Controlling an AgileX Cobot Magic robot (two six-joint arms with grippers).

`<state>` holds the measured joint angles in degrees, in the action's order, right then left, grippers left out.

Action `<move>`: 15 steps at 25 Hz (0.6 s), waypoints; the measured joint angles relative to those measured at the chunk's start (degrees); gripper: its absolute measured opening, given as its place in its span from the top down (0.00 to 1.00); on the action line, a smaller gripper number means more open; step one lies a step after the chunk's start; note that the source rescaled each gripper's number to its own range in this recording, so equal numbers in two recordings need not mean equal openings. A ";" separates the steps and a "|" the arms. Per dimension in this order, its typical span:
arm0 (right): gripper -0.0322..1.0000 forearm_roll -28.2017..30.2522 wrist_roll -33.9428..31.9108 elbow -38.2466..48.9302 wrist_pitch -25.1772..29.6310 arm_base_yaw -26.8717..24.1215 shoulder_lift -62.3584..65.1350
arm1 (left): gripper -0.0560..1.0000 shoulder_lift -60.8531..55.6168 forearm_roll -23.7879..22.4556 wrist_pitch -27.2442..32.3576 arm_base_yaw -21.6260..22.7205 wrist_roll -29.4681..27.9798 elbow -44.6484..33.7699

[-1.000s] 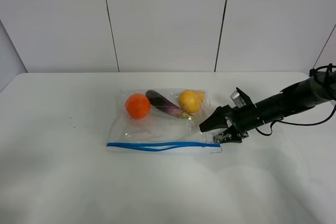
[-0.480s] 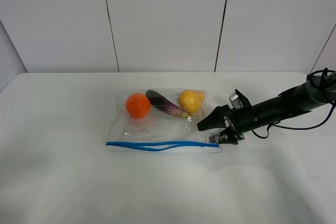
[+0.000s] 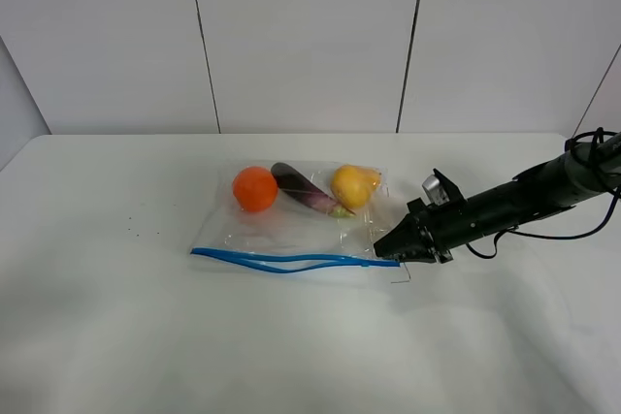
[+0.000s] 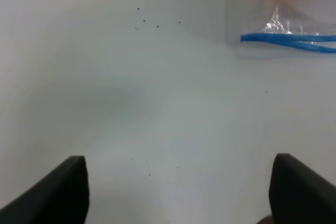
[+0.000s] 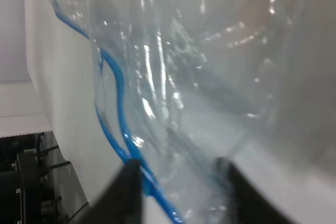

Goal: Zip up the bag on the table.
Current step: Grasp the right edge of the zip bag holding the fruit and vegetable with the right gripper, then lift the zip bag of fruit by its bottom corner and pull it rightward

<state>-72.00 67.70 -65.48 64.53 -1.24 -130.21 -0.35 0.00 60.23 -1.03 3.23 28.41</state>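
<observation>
The clear bag [image 3: 291, 230] lies flat on the white table [image 3: 116, 336], its blue zipper strip [image 3: 291, 261] along the near edge, wavy and parted in the middle. An orange [image 3: 254, 188], an eggplant [image 3: 306, 189] and a pear [image 3: 351, 185] show through the plastic. My right gripper [image 3: 390, 245] is shut on the bag's right end by the strip; in the right wrist view the blue strip [image 5: 118, 103] and crinkled plastic run between its fingers [image 5: 128, 190]. My left gripper [image 4: 178, 192] stands open over bare table, apart from the bag's left corner [image 4: 283, 19].
A grey panelled wall [image 3: 310, 36] rises behind the table's far edge. The right arm [image 3: 524, 199] reaches in low from the right with a cable looping behind it. Small dark specks [image 4: 149, 22] dot the tabletop left of the bag.
My right gripper's jaws have gone from wide apart to shut on the bag's right end. The bag has shifted slightly left and its zipper strip has bent. The left gripper has stayed put.
</observation>
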 joint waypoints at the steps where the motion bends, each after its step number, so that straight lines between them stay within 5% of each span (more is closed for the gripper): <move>1: 0.92 0.05 0.00 0.00 0.22 0.00 0.00 | 0.00 0.00 0.00 0.00 0.00 0.00 0.00; 15: 0.97 0.16 -0.24 0.00 3.84 0.00 0.00 | 0.00 0.00 0.00 0.00 0.00 0.00 0.00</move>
<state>-71.83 67.46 -65.48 68.36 -1.24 -130.21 -0.35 0.00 60.23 -1.03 3.23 28.41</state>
